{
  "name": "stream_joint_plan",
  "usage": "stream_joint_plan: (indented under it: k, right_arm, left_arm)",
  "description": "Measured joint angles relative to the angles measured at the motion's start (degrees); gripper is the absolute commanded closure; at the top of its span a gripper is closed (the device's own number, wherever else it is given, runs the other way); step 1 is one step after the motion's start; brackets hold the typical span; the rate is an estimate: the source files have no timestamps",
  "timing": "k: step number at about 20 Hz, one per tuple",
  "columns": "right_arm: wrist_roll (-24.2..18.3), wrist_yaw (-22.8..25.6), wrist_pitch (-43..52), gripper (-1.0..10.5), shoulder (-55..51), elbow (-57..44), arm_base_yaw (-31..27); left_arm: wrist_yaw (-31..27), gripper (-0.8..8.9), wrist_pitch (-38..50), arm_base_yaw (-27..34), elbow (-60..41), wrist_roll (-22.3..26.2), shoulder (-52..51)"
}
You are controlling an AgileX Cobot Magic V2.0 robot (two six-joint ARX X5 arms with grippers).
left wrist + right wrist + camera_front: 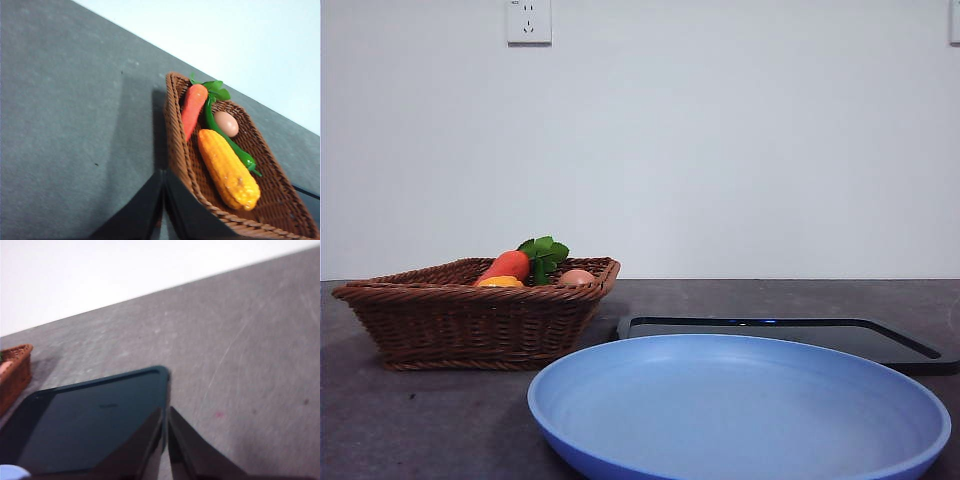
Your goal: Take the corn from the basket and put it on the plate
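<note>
Nearest us, plate point(740, 410) lies bare | we see basket point(470, 310) at left holding corn point(228, 169), carrot point(193, 109), egg point(226, 123) | black tray point(790, 335) behind plate | left gripper point(164, 177) and right gripper point(166, 415) pressed closed, holding nothing

The left tool point(163, 176) shows in its own wrist view as two black jaws pressed together, only a thin seam between them up to the tip; it holds nothing and hangs above the surface; the right tool point(166, 412) looks the same in its wrist view, two dark jaws meeting with a narrow slit, nothing between them, also raised off the surface; neither arm appears in the front view, so both wait outside it.
</note>
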Motion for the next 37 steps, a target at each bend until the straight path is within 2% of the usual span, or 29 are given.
stream_joint_plan:
  k: [4, 10, 13, 18, 24, 29, 34, 37]
  right_arm:
    - [3.7, -0.1, -4.9, 9.4, 0.0, 3.7, 0.0]
    - [4.5, -1.4, -9.2, 9.4, 1.9, 11.4, 0.0]
    - [4.1, -3.6, -12.5, 9.4, 4.9, 15.3, 0.0]
    - [1.2, -10.4, -19.2, 9.4, 12.2, 22.7, 0.0]
    - [-4.8, -20.5, -29.0, 9.4, 22.7, 31.6, 0.8]
    - [-10.2, -23.6, -38.1, 9.4, 30.5, 38.6, 4.1]
    - [-13.7, -23.9, -42.2, 9.4, 36.4, 41.6, 9.5]
    - [-14.4, -23.6, -42.7, 9.4, 38.3, 41.6, 11.9]
  left_arm:
    - [2.9, 8.06, -0.7, 0.0, 3.0, -1.1, 0.1]
    - [5.1, 8.06, -5.2, 0.0, 10.1, -1.4, 3.4]
    - [8.4, 8.06, -8.6, 0.0, 13.8, -1.2, 7.1]
    - [13.6, 8.06, -13.4, 0.0, 21.0, 1.2, 14.5]
    - [19.6, 8.06, -22.6, 0.0, 27.7, 7.7, 22.7]
    - [25.0, 8.06, -30.2, -0.7, 32.7, 13.2, 27.1]
    - [25.6, 8.06, -38.1, -3.2, 36.1, 18.1, 30.6]
    - [25.6, 7.84, -38.3, -3.7, 36.4, 18.8, 30.9]
